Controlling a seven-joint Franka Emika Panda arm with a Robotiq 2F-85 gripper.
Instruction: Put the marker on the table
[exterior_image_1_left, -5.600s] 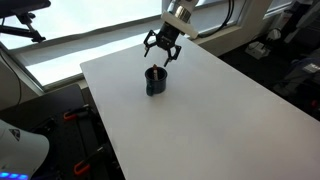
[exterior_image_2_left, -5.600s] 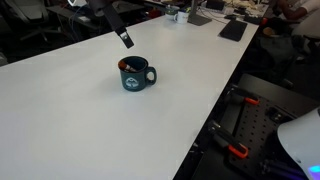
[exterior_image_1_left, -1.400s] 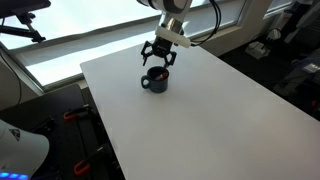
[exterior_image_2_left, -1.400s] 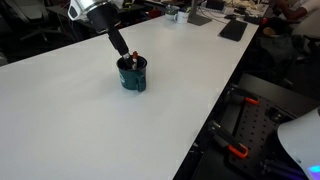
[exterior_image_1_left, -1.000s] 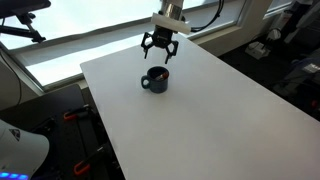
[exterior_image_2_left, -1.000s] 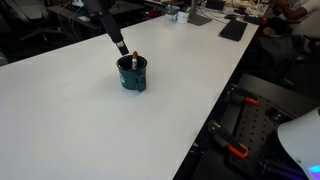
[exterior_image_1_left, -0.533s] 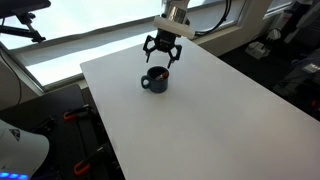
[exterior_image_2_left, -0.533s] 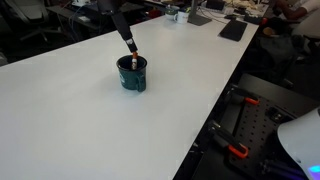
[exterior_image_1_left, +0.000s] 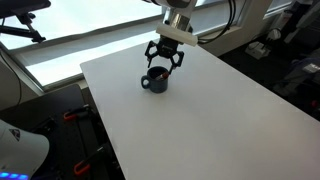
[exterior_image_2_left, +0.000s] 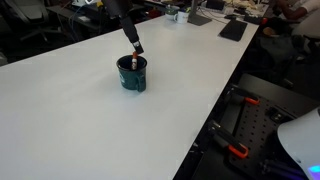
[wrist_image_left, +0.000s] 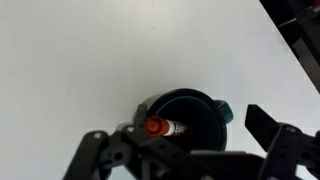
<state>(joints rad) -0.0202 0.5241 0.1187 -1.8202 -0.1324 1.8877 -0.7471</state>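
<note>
Your gripper (exterior_image_1_left: 165, 63) hangs directly over the mug (exterior_image_1_left: 155, 82) with its jaws spread wide and nothing between them. In the wrist view the two dark fingers (wrist_image_left: 268, 122) come in from the bottom edge, one on each side of the mug's mouth, and the gap between them is wider than the mug itself. Neither finger presses on anything there. The marker (wrist_image_left: 160, 127) is not on the table (exterior_image_1_left: 225, 115): it stands inside the mug, tilted, with its orange-red cap pointing up. The cap leans toward the rim on the side away from the handle (wrist_image_left: 226, 110). From the wrist camera you look almost straight down on that cap, which sits close to one of your fingers, with a short pale stretch of the barrel showing beside it. In an exterior view one finger (exterior_image_2_left: 134, 42) slants down toward the mug and ends just above the marker's red top (exterior_image_2_left: 133, 62). From that angle you cannot tell whether the tip touches the cap or only hovers over it. The mug stands upright on the white tabletop, nearer the far edge than the near one in both exterior views. Its dark blue wall is apart from both fingers. Your jaws are level with or slightly above the marker's top, not down around its barrel.
</note>
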